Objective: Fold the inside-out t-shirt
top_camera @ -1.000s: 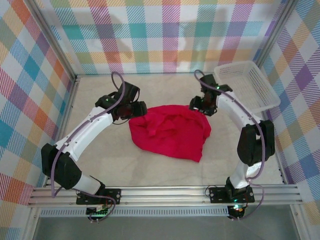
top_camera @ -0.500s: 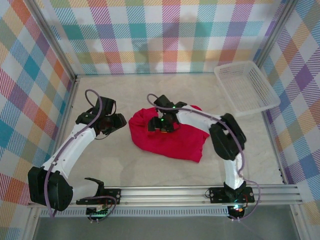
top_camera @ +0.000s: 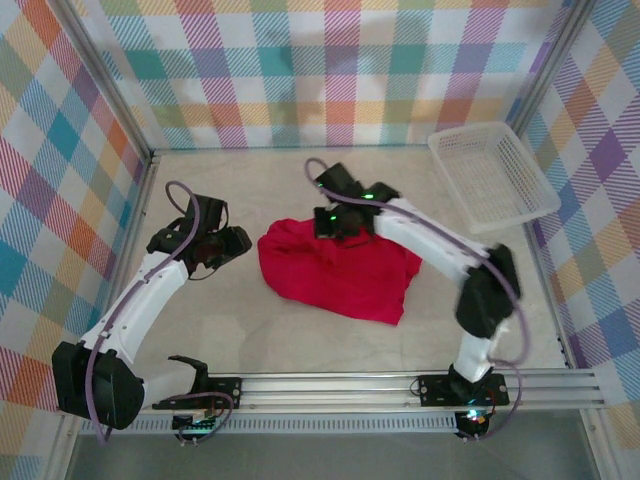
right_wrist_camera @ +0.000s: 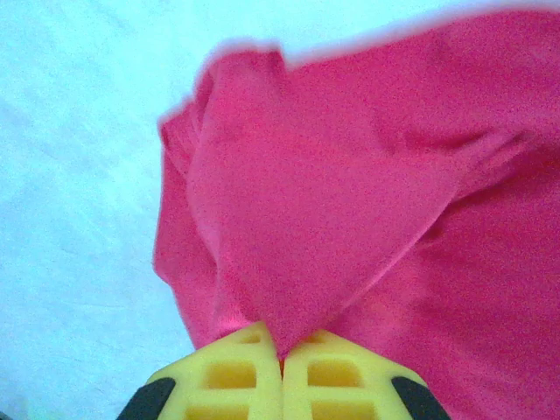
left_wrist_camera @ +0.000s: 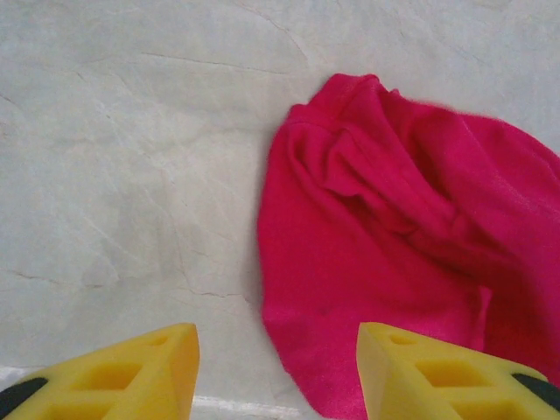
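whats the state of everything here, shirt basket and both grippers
t-shirt: crumpled in a heap on the table, not folded, one fold pinched up
basket: upright, apart from the t-shirt
left gripper: jaws open, holding nothing
right gripper: jaws shut on a fold of the t-shirt

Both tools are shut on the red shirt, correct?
Not quite. The right tool is shut on the red shirt, but the left tool is open with nothing between its fingers; the left wrist view shows this.
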Motion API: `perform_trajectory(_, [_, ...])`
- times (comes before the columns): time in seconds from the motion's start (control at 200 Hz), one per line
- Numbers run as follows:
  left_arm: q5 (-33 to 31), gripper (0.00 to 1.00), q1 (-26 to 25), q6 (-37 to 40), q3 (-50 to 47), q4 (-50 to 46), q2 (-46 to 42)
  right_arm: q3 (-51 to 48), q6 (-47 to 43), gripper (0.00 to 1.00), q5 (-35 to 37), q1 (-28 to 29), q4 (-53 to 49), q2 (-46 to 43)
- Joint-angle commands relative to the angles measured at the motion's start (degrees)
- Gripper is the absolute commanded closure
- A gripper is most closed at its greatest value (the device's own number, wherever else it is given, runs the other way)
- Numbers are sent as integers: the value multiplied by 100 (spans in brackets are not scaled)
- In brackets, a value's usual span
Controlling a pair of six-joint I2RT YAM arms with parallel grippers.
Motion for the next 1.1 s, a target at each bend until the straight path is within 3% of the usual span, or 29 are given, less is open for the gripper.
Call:
perform_trajectory(0.0, [279, 51, 48, -136, -86, 293, 23, -847, -268, 100, 881, -574, -610, -1367])
perform_trajectory(0.145, [375, 53, 39, -125, -5, 313, 23, -2538, -161, 100, 518, -2014, -326, -2906])
perform_trajectory(0.245, [397, 53, -19, -131, 18, 360, 27, -3356, -22, 100, 505, -2933, -224, -3511])
perform_trajectory(0.305, [421, 53, -85, -144, 8, 420, 41, -3658, 39, 87, 522, -3296, -189, -3626])
perform_trajectory(0.44, [465, 51, -333, -170, 2, 552, 211, -3807, 250, 71, 577, -3879, -322, -3409])
perform_trajectory(0.51, [485, 47, -541, -133, 6, 647, 376, -3727, 272, 59, 329, -3886, -328, -3295])
perform_trajectory(0.59, [527, 42, -796, -44, 74, 749, 685, -3790, 412, 55, -463, -3786, -55, -3282])
perform_trajectory(0.66, [559, 40, -993, 57, 222, 832, 1064, -3931, 634, 53, -896, -3355, 267, -3254])
perform_trajectory(0.865, [1042, 39, -1445, 774, 1370, 1034, 2591, -4301, 1197, 52, -1035, -1885, 1003, -2719])
perform_trajectory(1.095, [1561, 46, -1789, 1254, 2892, 789, 4211, -4369, 1184, 52, -983, -1683, 1116, -2000])
